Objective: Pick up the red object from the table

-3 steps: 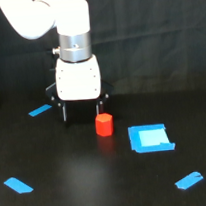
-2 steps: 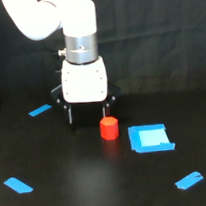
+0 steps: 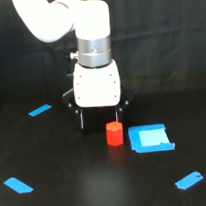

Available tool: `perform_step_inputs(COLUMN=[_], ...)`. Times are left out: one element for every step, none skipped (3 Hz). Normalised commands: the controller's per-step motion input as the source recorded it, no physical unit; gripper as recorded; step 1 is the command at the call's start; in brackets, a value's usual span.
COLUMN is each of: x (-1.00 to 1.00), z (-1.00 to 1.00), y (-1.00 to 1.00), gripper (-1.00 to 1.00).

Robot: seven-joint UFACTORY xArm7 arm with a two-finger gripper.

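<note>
shifted toward the exterior view's right since a second ago: hand, fingers spread, pinching nothing, now just behind the red object. approach judged nearly aligned. red object upright on the bench, just beside the blue square patch; open bench in front.
</note>
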Motion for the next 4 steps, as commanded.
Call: perform_step_inputs(x=[0.55, 0.29, 0.06, 0.09], z=[-0.09, 0.08, -0.12, -0.21], y=[-0.57, -0.52, -0.24, -0.06], gripper=[1.00, 0.92, 0.71, -0.53])
